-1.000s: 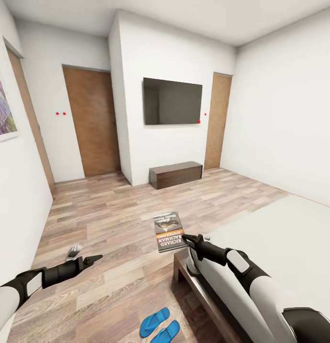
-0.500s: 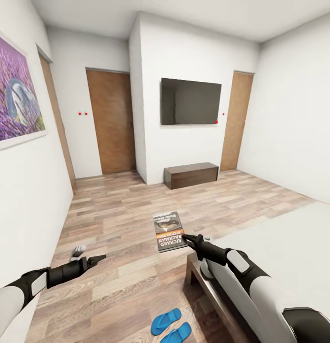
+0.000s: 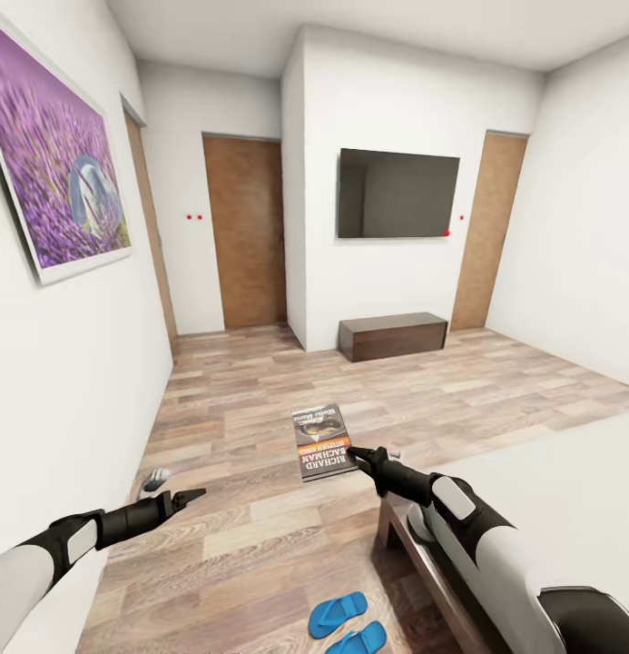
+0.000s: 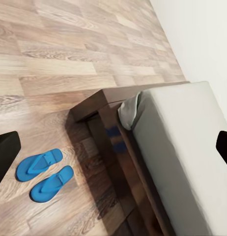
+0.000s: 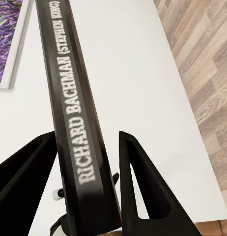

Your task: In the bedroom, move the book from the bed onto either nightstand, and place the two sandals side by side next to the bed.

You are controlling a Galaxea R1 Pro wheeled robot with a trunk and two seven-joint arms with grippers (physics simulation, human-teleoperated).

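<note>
In the head view, our right gripper (image 3: 358,451) is extended forward and clamps the right edge of the thin dark-covered paperback book (image 3: 322,440), which we hold flat in the air above the wood-plank floor (image 3: 260,436); the orange-red band with "RICHARD BACHMAN" in white letters faces up. Our left gripper (image 3: 189,496) is raised over the floor beside the white left wall (image 3: 69,381); its fingers are spread wide open and carry nothing. The low bed with the plain light-grey mattress (image 3: 568,481) and dark wooden platform frame occupies the lower right, with its near corner below our right forearm. The two bright blue flip-flop sandals (image 3: 348,624) lie side by side on the floor just beside that corner of the frame. Further off we see a purple lavender picture (image 3: 55,182) on the left wall, a black wall-mounted television (image 3: 398,194) and a long low dark wooden cabinet (image 3: 393,335) beneath it.

In the left wrist view, the sandals (image 4: 44,172) lie parallel and close together on the floor planks near the bed-frame corner (image 4: 94,105), and the grey mattress (image 4: 182,152) runs along the frame. The dark fingertips (image 4: 5,155) of our left gripper stand well apart at opposite borders here, so it is wide open.

In the right wrist view, the two black fingers (image 5: 135,187) of our right gripper close on the book spine (image 5: 74,113), with the white lettering legible.
</note>
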